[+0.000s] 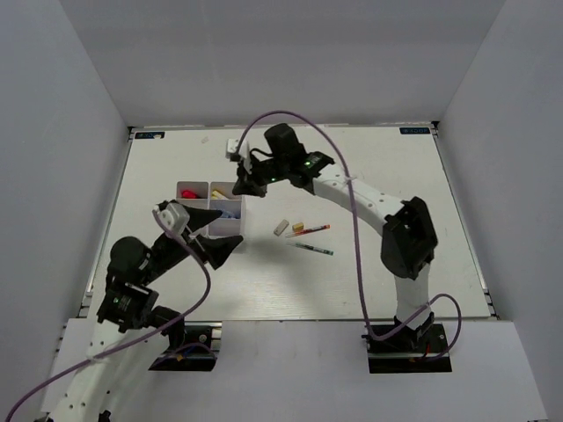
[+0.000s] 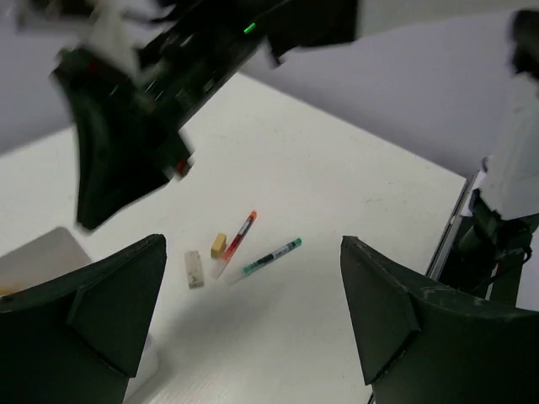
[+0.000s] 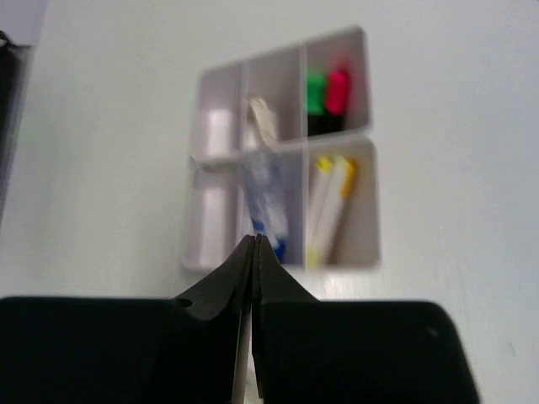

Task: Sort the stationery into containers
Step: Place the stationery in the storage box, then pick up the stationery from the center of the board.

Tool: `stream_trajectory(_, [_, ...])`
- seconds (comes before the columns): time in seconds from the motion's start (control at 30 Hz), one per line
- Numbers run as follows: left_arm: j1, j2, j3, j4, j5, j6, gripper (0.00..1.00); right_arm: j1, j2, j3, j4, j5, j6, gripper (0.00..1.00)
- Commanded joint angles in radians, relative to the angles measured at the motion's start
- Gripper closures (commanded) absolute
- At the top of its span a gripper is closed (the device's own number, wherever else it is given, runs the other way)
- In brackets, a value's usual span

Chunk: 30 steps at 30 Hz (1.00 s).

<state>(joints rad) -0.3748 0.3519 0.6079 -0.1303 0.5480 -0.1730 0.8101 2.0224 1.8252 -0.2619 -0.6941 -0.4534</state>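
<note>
From the top camera I see the tray [image 1: 201,184] left of the table's middle, the right gripper [image 1: 239,187] over its far right corner and the left gripper [image 1: 230,226] at its near side. A white eraser [image 1: 281,227], yellow eraser [image 1: 298,227], red pen [image 1: 310,231] and green pen [image 1: 310,249] lie loose to its right. My left wrist camera shows those jaws wide apart, holding nothing. On my right wrist camera the jaws are pressed together high above the tray, only overlapping in view the blue end of the white tube [image 3: 264,189] in a middle compartment; they do not pinch it. Its label is too blurred to read. Green and pink highlighters [image 3: 327,93] sit in a corner cell, with yellow pens [image 3: 330,202] in the next.
</note>
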Motion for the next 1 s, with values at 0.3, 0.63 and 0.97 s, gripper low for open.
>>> stream_trajectory(0.3, [-0.058,0.678,0.254,-0.057,-0.049,-0.103,0.52,-0.322,-0.439,-0.592,-0.098,0.326,0.220,0.98])
stream_trajectory(0.63, [-0.318,1.188,0.601,-0.334,-0.527,-0.112,0.18,-0.514,-0.792,-0.809,-0.105,0.139,0.291,0.40])
stream_trajectory(0.97, [-0.365,1.492,0.802,-0.474,-0.727,-0.112,0.23,-0.612,-0.961,-0.860,-0.089,0.050,0.277,1.00])
